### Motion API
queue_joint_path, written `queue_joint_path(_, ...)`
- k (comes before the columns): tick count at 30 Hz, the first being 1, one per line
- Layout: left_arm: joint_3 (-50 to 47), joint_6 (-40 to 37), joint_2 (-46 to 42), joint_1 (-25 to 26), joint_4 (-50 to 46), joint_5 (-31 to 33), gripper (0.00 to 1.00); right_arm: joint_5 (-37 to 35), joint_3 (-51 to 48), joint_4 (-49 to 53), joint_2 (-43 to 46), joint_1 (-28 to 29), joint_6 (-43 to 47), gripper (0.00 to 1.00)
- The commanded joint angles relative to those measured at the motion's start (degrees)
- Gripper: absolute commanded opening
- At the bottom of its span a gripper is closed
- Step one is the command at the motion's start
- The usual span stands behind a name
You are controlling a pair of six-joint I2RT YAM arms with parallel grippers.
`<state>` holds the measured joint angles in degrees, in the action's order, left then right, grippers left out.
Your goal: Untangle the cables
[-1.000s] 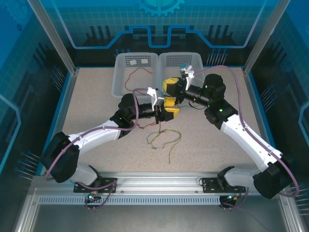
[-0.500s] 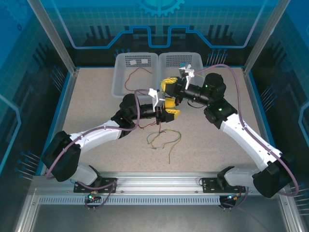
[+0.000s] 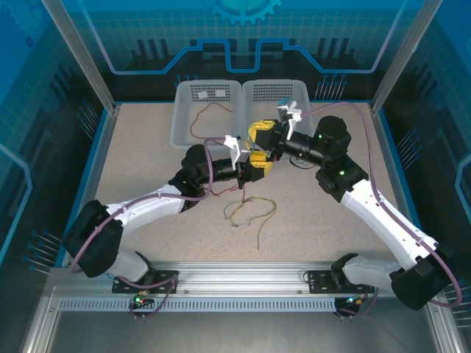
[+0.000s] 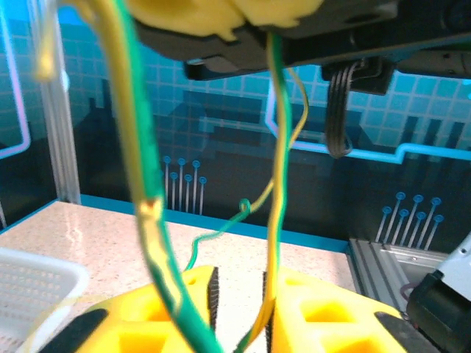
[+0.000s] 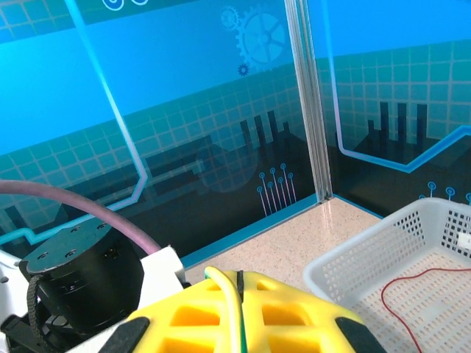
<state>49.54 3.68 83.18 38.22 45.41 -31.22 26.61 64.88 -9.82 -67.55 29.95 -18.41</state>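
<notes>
Above the counter (image 3: 147,147), the right gripper (image 3: 257,140) has its jaws closed on a yellow-green cable (image 4: 278,184), which hangs down to the left gripper (image 4: 239,298). There the jaws stand narrowly apart with the strand running between them; whether they pinch it cannot be told. Hazard: if the grippers separate while this strand is knotted with the loose yellow-green cables (image 3: 250,212) lying on the counter below, the bundle will likely lift and tighten, and a weak pinch would let the strand slip free. Containers: the left basket (image 3: 180,121) holds one red cable (image 3: 202,112); the right basket (image 3: 265,92) appears empty, though the right gripper hides part of it.
</notes>
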Motion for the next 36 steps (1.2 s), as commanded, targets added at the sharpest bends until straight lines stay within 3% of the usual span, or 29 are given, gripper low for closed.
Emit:
queue_joint_path(1, -0.88, -1.16, -1.14, -0.95, 2.08, 4.49, 0.26, 2.27, -0.05, -0.15, 0.51, 0.17, -1.55, 0.0)
queue_joint_path(2, -0.43, -1.23, -0.88, -0.95, 1.88, 4.36, 0.3, 3.6, -0.23, -1.41, 0.01, 0.26, -2.66, 0.0)
queue_joint_path(4, 0.59, -1.03, -0.19, -0.95, 1.45, 5.06, 0.49, 6.69, -0.54, -3.82, -1.06, 0.64, -4.23, 0.0)
queue_joint_path(5, 0.72, -1.17, -0.04, -0.96, 1.68, 5.34, 0.49, 6.51, -0.52, -3.71, -1.17, 0.93, -4.21, 0.0)
queue_joint_path(6, 0.68, -1.46, 0.12, -0.96, 2.02, 5.46, 0.46, 5.67, -0.69, -3.57, -1.07, 1.32, -4.15, 0.0)
queue_joint_path(8, 0.81, -2.01, 0.42, -0.95, 1.67, 6.12, 0.05, 5.16, -1.16, -3.95, -0.91, 1.42, -4.38, 0.0)
queue_joint_path(9, 1.0, -1.91, 0.64, -0.95, 1.43, 6.63, 0.0, 4.93, -1.16, -3.69, -0.92, 1.41, -4.4, 0.0)
queue_joint_path(12, 1.13, -1.93, 0.75, -1.05, 0.57, 6.49, 0.0, 2.52, -0.41, -0.36, -0.84, 1.38, -3.17, 0.0)
queue_joint_path(16, 0.11, -1.73, -0.92, -1.18, -1.39, 10.11, 0.0, -10.52, 2.26, 10.67, 1.07, 0.52, -0.09, 0.01)
queue_joint_path(18, -0.32, -1.23, -1.68, -1.66, -2.45, 11.37, 0.0, -13.43, 3.14, 14.01, 2.01, -0.87, 1.58, 0.0)
queue_joint_path(24, -2.39, 2.87, -3.75, -4.69, 0.54, 9.3, 0.0, -18.2, 2.66, 19.65, 3.43, -7.23, 0.55, 0.0)
queue_joint_path(29, -2.42, 3.82, -4.85, -6.14, -0.02, 7.12, 0.0, -16.94, -2.16, 19.88, 4.14, -13.47, -0.19, 0.0)
queue_joint_path(36, -0.73, 2.52, -5.39, -6.91, -3.86, 5.07, 0.0, -19.4, -5.94, 21.77, 2.95, -16.55, 3.64, 0.0)
